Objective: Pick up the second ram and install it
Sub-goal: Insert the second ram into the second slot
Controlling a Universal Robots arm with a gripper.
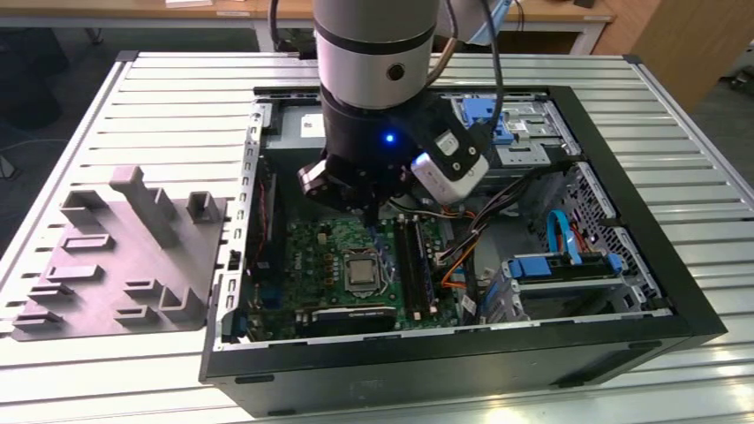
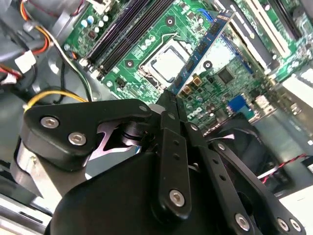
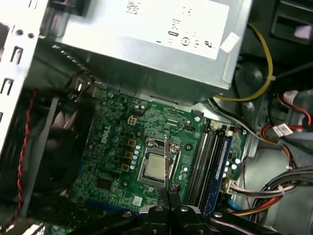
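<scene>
The second ram (image 2: 203,49) is a long thin stick with dark chips. It sticks out from my gripper (image 2: 171,100), which is shut on its near end. In the first wrist view the ram (image 3: 166,161) shows edge-on as a thin line above the processor socket (image 3: 156,166), held by the gripper (image 3: 168,193). It hangs over the green motherboard (image 1: 330,243), apart from the long black memory slots (image 3: 208,161) beside the socket. In the exterior view the gripper (image 1: 371,212) is low inside the open computer case (image 1: 637,221), with the stick showing below it.
The grey power supply (image 3: 146,34) sits at the back of the case. Bundled cables (image 3: 274,132) and blue drive brackets (image 1: 566,265) fill the case's right side in the exterior view. A grey fixture (image 1: 118,256) with upright blocks lies on the slatted table at that view's left.
</scene>
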